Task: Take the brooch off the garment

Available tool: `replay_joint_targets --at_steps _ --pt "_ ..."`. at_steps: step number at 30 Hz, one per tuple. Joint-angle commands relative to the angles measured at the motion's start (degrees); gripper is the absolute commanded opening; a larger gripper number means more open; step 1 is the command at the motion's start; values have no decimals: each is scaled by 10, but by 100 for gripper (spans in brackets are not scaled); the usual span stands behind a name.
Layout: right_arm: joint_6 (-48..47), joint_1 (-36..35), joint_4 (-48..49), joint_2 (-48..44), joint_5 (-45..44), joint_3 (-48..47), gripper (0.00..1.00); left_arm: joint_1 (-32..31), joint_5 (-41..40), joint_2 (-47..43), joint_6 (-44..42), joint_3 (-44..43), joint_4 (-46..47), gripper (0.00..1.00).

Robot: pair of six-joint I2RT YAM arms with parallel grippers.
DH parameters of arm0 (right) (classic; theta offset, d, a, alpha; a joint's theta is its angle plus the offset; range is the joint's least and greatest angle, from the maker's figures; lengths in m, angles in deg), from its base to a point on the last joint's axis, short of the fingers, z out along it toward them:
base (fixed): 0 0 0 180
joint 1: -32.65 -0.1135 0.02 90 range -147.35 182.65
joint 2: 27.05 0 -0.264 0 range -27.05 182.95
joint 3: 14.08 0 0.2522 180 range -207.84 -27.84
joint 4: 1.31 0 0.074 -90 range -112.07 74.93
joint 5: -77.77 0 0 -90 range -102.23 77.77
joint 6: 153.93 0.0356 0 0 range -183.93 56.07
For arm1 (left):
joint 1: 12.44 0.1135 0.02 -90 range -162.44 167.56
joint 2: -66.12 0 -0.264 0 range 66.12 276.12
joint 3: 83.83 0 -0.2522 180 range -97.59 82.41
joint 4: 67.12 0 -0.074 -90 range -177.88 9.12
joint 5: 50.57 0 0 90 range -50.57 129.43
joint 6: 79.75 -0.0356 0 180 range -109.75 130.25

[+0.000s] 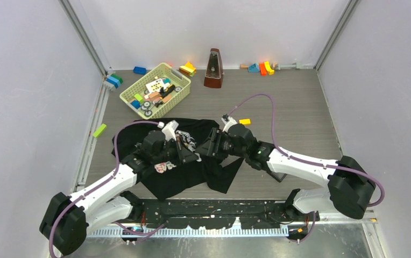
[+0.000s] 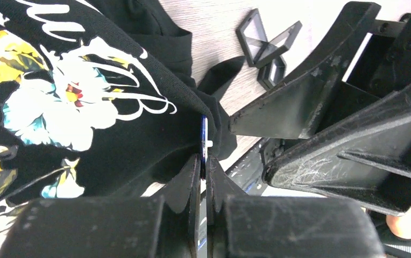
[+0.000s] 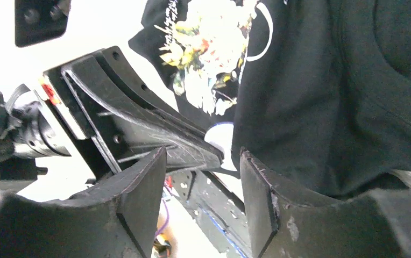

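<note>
The garment (image 1: 184,174) is a black T-shirt with a floral print, lying crumpled on the table in front of both arms. In the left wrist view my left gripper (image 2: 204,159) is shut on the brooch (image 2: 204,131), a thin blue piece seen edge-on against a fold of the garment (image 2: 139,145). My right gripper (image 3: 200,183) stands open just beside it, with nothing held between its fingers (image 3: 257,199). The right wrist view shows a pale, blue-rimmed bit of the brooch (image 3: 220,135) at the tip of the left gripper's finger. From above, the two grippers (image 1: 200,150) meet over the shirt.
A yellow-green basket (image 1: 177,80) of toys sits at the back left, with a metronome (image 1: 213,69) behind the centre. Coloured blocks lie along the back wall. A yellow block (image 1: 245,121) and a green block (image 1: 99,130) lie nearer. Small black square boxes (image 2: 268,45) rest beside the shirt.
</note>
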Motion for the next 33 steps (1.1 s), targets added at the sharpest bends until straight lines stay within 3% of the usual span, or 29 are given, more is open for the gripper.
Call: replay_joint_targets --at_steps 1,5,12,21,33 --pt "57 0 82 9 -20 1 56 1 50 -15 35 7 89 0" --pt "62 0 57 13 -39 -5 53 1 48 -21 31 7 82 0" --pt "53 1 22 -33 -81 22 61 1 33 -30 25 7 68 0" --pt "75 4 46 -55 -81 68 56 1 31 -48 31 13 80 0" --pt "74 6 74 -1 -33 51 44 1 40 -52 37 18 99 0"
